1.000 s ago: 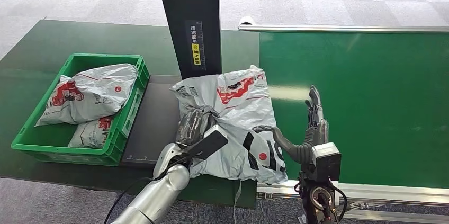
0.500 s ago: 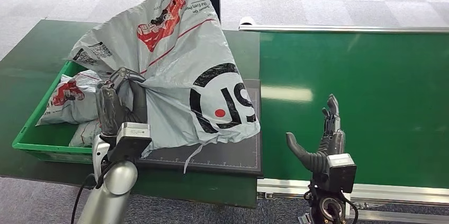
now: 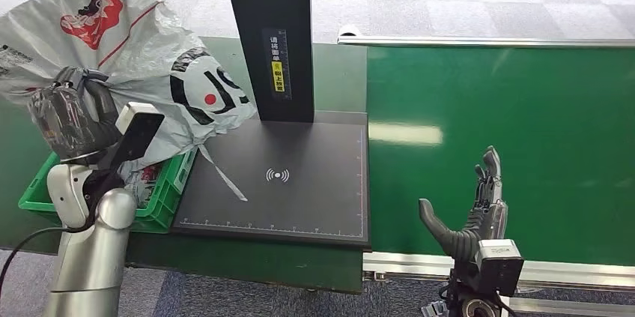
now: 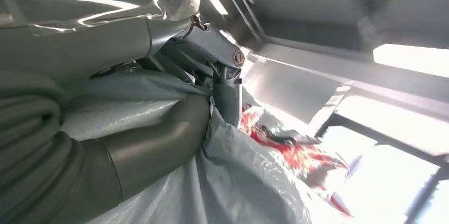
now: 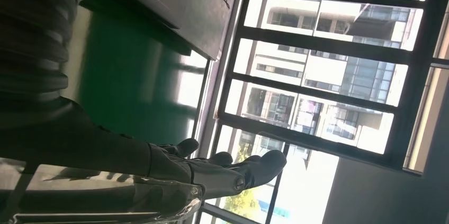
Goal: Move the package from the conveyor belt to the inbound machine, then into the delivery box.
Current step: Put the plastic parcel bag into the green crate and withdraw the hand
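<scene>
A grey plastic mailer package [image 3: 127, 40] with red and black print hangs in the air above the green delivery box [image 3: 166, 195] at the left. My left hand [image 3: 71, 118] grips a bunched part of it; in the left wrist view the thumb and fingers [image 4: 159, 139] clamp the grey film [image 4: 238, 181]. The black inbound machine plate [image 3: 277, 178] with its upright post [image 3: 271, 32] lies bare. My right hand [image 3: 472, 216] stands open, fingers up, at the near edge of the green conveyor belt [image 3: 509, 130]. In the right wrist view that open hand [image 5: 212, 168] holds nothing.
The green box holds other grey packages, mostly hidden behind my left arm and the lifted mailer. A loose strip of the mailer trails onto the plate's left edge [image 3: 221, 174]. A metal rail [image 3: 487, 40] borders the belt's far side. Grey carpet lies beyond.
My left hand has carried the package up and further left, off the machine plate to above the green box. My right hand has drawn back slightly toward me, still open.
</scene>
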`<state>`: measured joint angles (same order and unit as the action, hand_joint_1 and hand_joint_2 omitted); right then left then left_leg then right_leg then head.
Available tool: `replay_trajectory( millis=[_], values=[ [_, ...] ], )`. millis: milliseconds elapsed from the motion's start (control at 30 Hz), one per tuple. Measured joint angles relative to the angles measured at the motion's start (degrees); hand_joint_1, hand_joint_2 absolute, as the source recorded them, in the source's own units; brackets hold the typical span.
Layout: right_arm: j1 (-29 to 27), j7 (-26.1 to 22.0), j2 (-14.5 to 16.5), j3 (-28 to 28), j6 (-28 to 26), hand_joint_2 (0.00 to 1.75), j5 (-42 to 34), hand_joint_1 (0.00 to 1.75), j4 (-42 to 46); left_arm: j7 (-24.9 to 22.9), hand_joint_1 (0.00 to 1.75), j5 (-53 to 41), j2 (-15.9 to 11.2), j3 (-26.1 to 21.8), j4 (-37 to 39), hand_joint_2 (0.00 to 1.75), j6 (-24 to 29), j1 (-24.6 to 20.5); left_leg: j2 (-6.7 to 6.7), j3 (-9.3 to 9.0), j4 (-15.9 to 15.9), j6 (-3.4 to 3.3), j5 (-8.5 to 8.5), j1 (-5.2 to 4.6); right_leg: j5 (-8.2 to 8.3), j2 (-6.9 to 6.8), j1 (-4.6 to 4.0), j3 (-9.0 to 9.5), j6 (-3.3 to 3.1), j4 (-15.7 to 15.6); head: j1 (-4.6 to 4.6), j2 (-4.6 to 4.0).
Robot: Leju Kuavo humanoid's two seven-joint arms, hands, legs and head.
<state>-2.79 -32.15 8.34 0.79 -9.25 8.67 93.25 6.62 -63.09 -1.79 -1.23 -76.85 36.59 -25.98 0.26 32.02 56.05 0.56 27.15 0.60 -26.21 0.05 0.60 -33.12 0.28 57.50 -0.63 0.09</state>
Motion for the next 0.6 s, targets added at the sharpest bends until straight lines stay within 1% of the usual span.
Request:
replay_trajectory(
  millis=[67,133,200,267,367,467,533,567,600],
  values=[
    [-0.26,0.21,0.01,0.01,-0.02,1.75,-0.13,0.00,0.30,-3.03,1.75,-4.63,-2.50,-2.93,9.77,1.75,0.93,-3.89,0.15,-0.03,0.00,0.01,-0.02,0.01,0.06,0.08,-0.02,-0.03,-0.07,0.01,-0.01,0.00],
    [-0.51,0.32,-0.01,0.05,-0.08,1.75,-0.29,0.00,0.39,-4.31,1.75,-6.93,-4.92,-5.62,19.91,1.75,1.43,-7.25,0.18,-0.04,0.00,0.02,-0.02,0.03,0.06,0.13,-0.04,-0.03,-0.07,0.01,0.00,0.00],
    [-0.76,0.41,-0.03,0.09,-0.16,1.75,-0.59,0.00,0.40,-5.20,1.75,-8.30,-6.86,-7.60,28.01,1.75,1.23,-9.24,0.17,-0.04,0.00,0.02,-0.02,0.03,0.05,0.14,-0.04,-0.04,-0.07,0.02,0.00,0.00],
    [-0.89,0.49,-0.07,0.11,-0.21,1.75,-0.84,0.00,0.41,-6.83,1.75,-9.98,-8.11,-8.70,34.13,1.75,0.79,-10.28,0.15,0.00,0.00,0.02,-0.01,0.03,0.04,0.14,-0.05,-0.06,-0.07,0.02,0.01,0.00],
    [-0.91,0.51,-0.08,0.23,-0.25,1.75,-0.92,0.00,0.40,-10.95,1.75,-13.45,-9.41,-9.37,40.65,1.75,-0.64,-11.24,0.13,0.06,0.00,0.02,0.00,0.03,0.03,0.13,-0.04,-0.09,-0.07,0.02,0.02,0.00],
    [-0.92,0.55,-0.07,0.51,-0.34,1.75,-0.92,0.00,0.40,-15.60,1.75,-17.28,-10.61,-9.43,45.36,1.75,-2.92,-12.26,0.13,0.06,0.00,0.02,0.01,0.02,0.03,0.13,-0.04,-0.09,-0.07,0.01,0.02,0.00],
    [-0.90,0.75,-0.07,0.58,-0.38,1.75,-0.91,0.00,0.39,-15.73,1.75,-17.16,-11.33,-9.63,47.63,1.75,-5.88,-13.01,0.12,0.05,0.00,0.03,0.02,0.02,0.03,0.13,-0.04,-0.07,-0.07,0.01,0.01,0.00],
    [-0.89,0.91,-0.07,0.59,-0.38,1.75,-0.90,0.00,0.39,-14.60,1.75,-16.14,-11.61,-9.94,48.52,1.75,-8.02,-13.41,0.11,0.04,0.00,0.03,0.01,0.03,0.03,0.12,-0.04,-0.06,-0.07,0.01,0.01,0.00],
    [-0.87,1.06,-0.08,0.58,-0.34,1.75,-0.89,0.00,0.38,-12.71,1.50,-14.42,-11.85,-10.47,49.23,1.75,-10.57,-13.82,0.10,0.02,-0.01,0.03,0.01,0.03,0.03,0.12,-0.04,-0.04,-0.07,0.01,0.00,0.00]
  ],
)
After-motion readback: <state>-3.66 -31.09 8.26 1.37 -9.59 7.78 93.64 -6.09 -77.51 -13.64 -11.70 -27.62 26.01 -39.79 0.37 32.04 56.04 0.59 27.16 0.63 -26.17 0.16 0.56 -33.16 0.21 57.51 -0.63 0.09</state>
